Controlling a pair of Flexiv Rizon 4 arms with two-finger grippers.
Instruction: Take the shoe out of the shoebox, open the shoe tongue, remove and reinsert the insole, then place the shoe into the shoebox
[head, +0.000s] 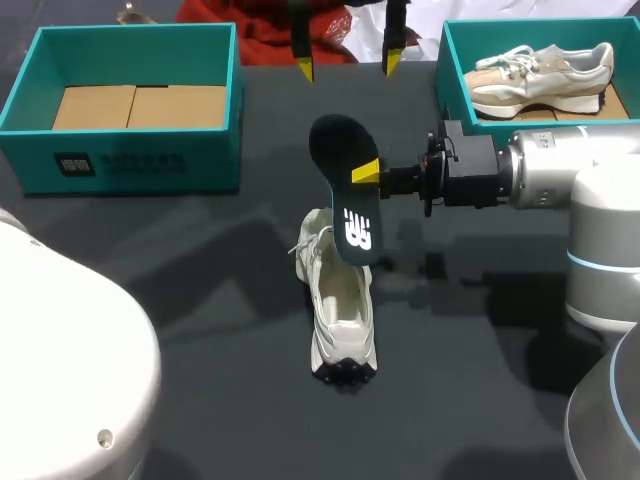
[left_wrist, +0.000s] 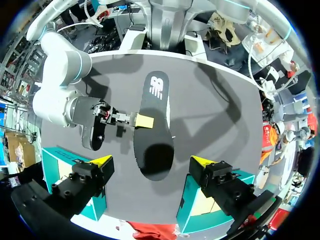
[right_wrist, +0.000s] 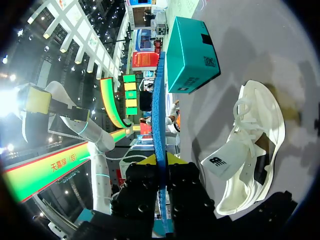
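The white shoe (head: 340, 310) stands upright on the dark counter (head: 180, 270), heel nearest the head camera, laces loose and its tongue (right_wrist: 220, 162) pulled up and out. The insole (head: 345, 190), black on top with a white logo and blue underneath, hangs roughly flat above the shoe, pinched in the right claw (head: 365, 172). The open teal shoebox (head: 130, 150) with a cardboard floor sits at the far left.

The head view looks down from above and behind, taking in the whole bench (head: 200, 260). The left wrist view hangs high over the far edge, facing down and back toward the near edge. Both share the black insole (head: 350, 200) mid-bench. The right wrist view sits close, edge-on along that insole, with the white shoe (right_wrist: 250, 150) just beside it.
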